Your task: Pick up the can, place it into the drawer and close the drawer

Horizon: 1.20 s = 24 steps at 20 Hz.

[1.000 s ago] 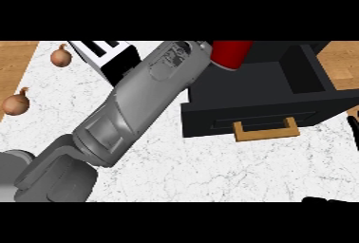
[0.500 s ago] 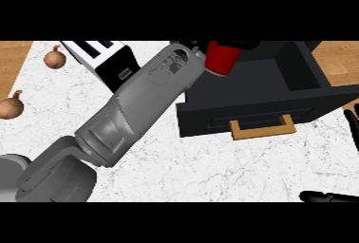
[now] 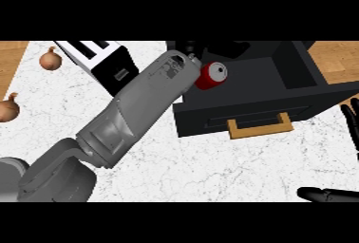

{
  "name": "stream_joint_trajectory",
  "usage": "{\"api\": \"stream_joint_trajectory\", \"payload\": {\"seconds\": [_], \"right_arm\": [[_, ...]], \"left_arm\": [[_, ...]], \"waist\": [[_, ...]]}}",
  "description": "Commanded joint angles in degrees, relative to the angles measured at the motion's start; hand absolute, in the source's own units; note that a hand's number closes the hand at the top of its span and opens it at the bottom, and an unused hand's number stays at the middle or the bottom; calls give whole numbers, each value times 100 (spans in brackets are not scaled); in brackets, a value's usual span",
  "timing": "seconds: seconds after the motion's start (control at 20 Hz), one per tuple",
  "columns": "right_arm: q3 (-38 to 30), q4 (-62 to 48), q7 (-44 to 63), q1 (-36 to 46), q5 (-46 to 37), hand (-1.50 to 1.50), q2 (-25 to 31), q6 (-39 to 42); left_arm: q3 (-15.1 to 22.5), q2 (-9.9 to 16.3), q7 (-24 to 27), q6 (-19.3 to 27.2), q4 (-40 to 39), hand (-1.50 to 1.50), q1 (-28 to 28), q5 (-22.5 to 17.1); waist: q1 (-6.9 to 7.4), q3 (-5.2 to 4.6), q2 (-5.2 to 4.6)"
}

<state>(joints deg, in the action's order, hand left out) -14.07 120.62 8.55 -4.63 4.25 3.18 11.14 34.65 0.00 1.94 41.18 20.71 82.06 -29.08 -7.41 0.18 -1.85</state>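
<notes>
From the head view, the left forearm (image 3: 133,114) runs up from the lower left across the white marbled worktop (image 3: 210,171) to the black drawer (image 3: 259,90), which stands pulled open with its wooden handle (image 3: 259,128) facing the robot. The red can (image 3: 210,76) is tilted, silver end turned toward the viewer, over the drawer's left inner part, just at the wrist. The left hand (image 3: 191,47) is mostly lost against the dark drawer, so I cannot tell whether its fingers grasp the can or have let go of it. The right hand (image 3: 329,194) shows at the lower right corner and right edge, fingers straight and released, resting well apart from the drawer. A toaster (image 3: 101,61) sits just left of the forearm, and two onions (image 3: 49,58) lie near the left edge. The step in hand looks like setting the can into the drawer; to do it well, the can should go low inside the walls and clear of the front lip before any release, then the arm should lift out without dragging on the left wall, so that a push on the handle can shut the drawer cleanly.
</notes>
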Motion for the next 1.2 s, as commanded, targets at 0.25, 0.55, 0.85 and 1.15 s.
{"api": "stream_joint_trajectory", "payload": {"seconds": [0.25,0.55,0.85,1.15], "right_arm": [[221,188,41,1,-167,-150,-85,-44],[20,406,-395,93,-879,-150,464,41],[621,832,-593,-25,-1902,-150,533,8],[850,460,-763,352,-2902,-150,841,-122]], "left_arm": [[98,0,227,392,7,-150,-117,-330],[-41,0,316,377,48,-150,-140,-624],[-90,0,322,431,153,-150,83,-870],[-78,0,489,572,407,-150,87,-1112]], "waist": [[-48,-3,-26],[51,-7,-6],[146,-13,32],[331,-11,68]]}}
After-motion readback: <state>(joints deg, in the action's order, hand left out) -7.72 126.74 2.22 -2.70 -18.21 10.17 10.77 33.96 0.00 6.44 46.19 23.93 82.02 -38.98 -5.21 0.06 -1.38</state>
